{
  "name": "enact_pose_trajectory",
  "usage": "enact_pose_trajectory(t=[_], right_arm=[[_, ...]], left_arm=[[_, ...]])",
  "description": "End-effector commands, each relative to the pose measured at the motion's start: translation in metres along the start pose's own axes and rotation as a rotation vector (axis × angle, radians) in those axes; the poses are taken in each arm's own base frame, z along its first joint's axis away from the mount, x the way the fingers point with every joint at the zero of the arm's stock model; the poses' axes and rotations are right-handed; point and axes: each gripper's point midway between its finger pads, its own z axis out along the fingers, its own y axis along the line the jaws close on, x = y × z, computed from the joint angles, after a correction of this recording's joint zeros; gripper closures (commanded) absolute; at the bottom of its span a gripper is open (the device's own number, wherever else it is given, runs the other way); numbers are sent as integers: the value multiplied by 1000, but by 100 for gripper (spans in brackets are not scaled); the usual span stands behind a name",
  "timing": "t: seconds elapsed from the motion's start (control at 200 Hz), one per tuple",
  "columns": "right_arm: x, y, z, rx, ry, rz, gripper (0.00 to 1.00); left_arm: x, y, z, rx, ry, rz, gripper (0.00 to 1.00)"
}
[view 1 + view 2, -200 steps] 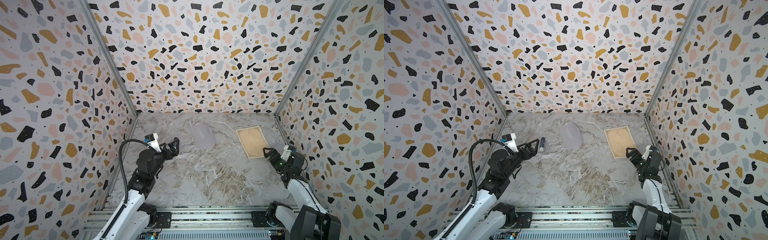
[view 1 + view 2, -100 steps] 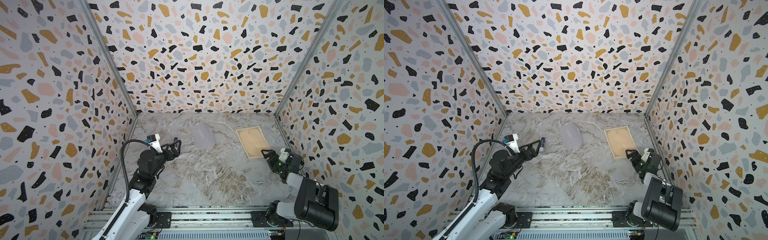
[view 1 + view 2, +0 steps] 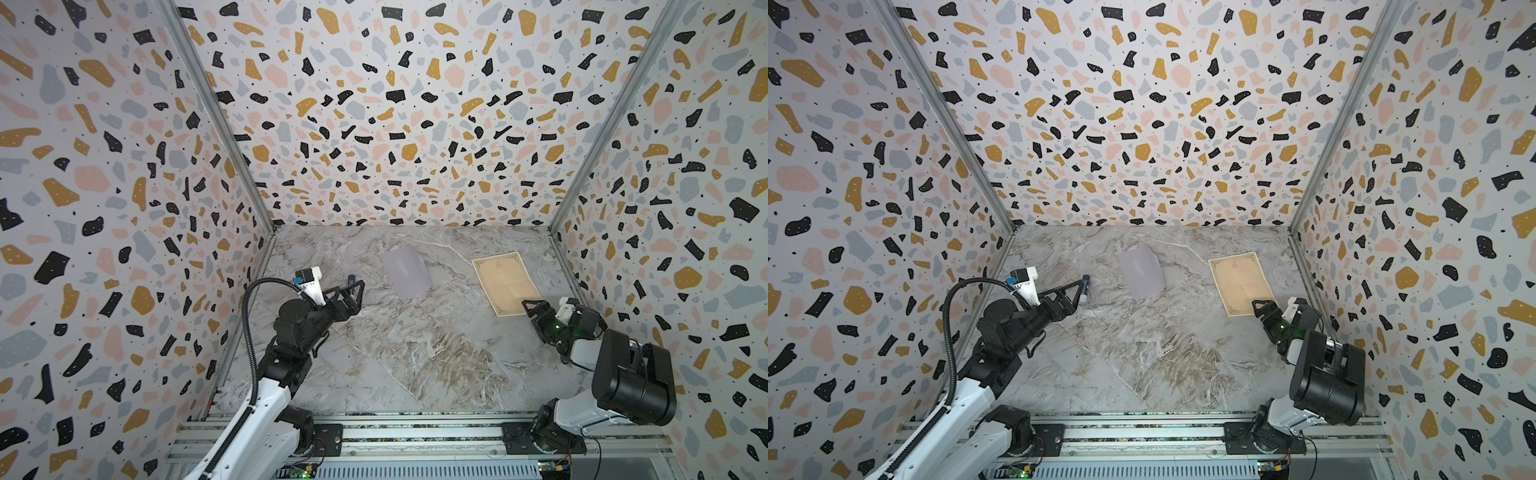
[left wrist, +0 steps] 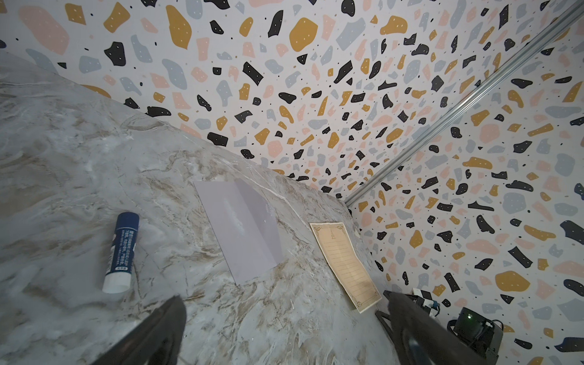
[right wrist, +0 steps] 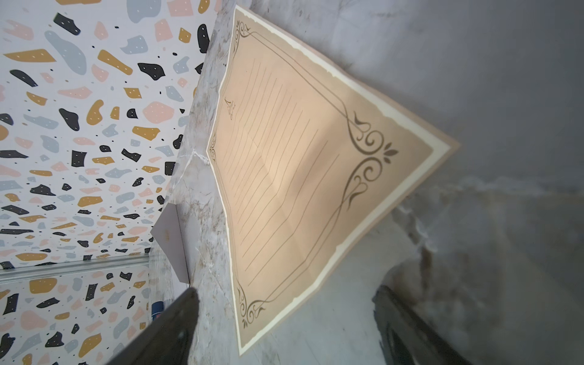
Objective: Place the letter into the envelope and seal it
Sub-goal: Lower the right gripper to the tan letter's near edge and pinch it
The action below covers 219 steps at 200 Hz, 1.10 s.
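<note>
Though still spread, right claw point(image 3: 528, 306) lower than before, at the letter point(image 3: 505, 282); left claw point(image 3: 356, 291) likewise spread.

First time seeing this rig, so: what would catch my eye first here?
The loud terrazzo walls dominate. On the marble table, the tan letter lies at right by the open right gripper, the lavender-grey envelope mid-back, and a blue glue stick at left near the open left gripper.
</note>
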Motion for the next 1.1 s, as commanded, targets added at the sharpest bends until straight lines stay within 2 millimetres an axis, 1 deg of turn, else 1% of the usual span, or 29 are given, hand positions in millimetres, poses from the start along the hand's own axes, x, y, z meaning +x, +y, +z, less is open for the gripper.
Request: enact_pose_trajectory(t=[0.0,0.3,0.446,0.621,0.701,0.726,0.761,0.856,0.951,1.001,1.091], right_arm=[[-13,0,5,-5,-30,-4,14],[-17,-8,22,-29,-27,42,21],[-21,-10,28,-47,-33,67,28],[-25,-12,34,-58,-41,77,50],[-27,-12,36,-63,-47,75,63],[-28,-11,36,-66,-50,74,68],[-29,-11,37,-69,-54,74,73],[-33,-4,35,-91,-68,61,84],[-41,9,30,-126,-94,31,96],[-44,15,27,-138,-105,16,100],[-52,34,17,-176,-131,-28,100]], left_arm=[[-23,-23,-1,70,-55,42,0],[-20,-21,6,76,-43,37,0],[-19,-22,9,82,-33,36,0],[-20,-22,11,85,-33,36,0],[-19,-23,12,89,-29,33,0],[-19,-23,12,90,-29,34,0],[-19,-24,12,94,-30,32,0],[-21,-26,11,103,-35,33,0],[-21,-27,10,109,-38,38,0],[-22,-28,10,112,-39,41,0],[-24,-31,8,124,-45,51,0]])
